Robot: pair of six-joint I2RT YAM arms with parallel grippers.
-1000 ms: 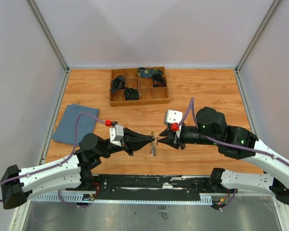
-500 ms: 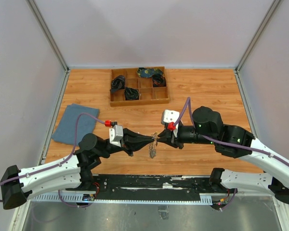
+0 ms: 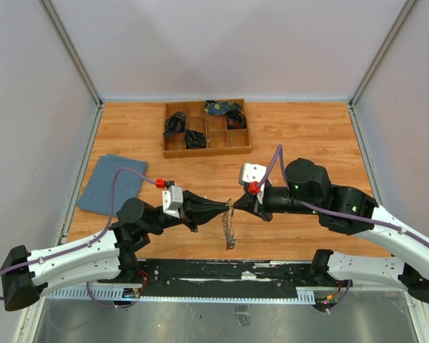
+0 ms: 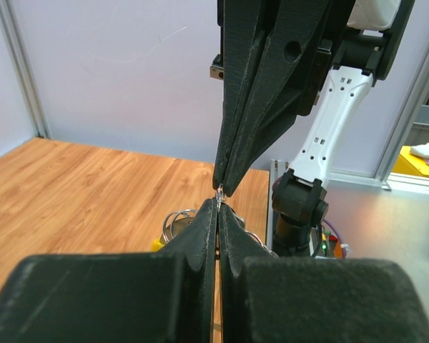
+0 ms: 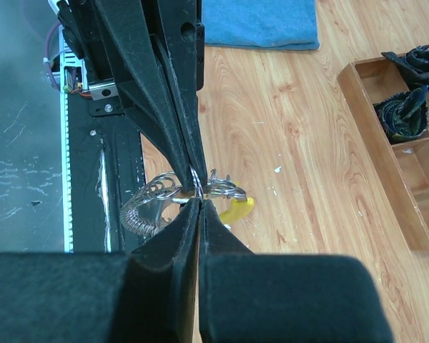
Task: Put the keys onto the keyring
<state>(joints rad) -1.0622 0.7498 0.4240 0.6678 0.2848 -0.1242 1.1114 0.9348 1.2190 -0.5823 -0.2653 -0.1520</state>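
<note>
Both clamped on the keyring (image 5: 223,190): left end effector (image 3: 225,208), right end effector (image 3: 237,205).

Silvery keys (image 5: 141,209), grey keyring (image 5: 222,188) with yellow piece (image 5: 237,209), blue cloth (image 3: 107,183), brown tray (image 3: 206,152).

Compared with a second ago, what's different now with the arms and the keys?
The right gripper closed its fingers on the keyring, tip to tip with the left gripper. The keys now hang lower beneath that meeting point. The left gripper's fingers stayed shut at the keyring. The left arm, blue cloth and wooden tray did not move.
</note>
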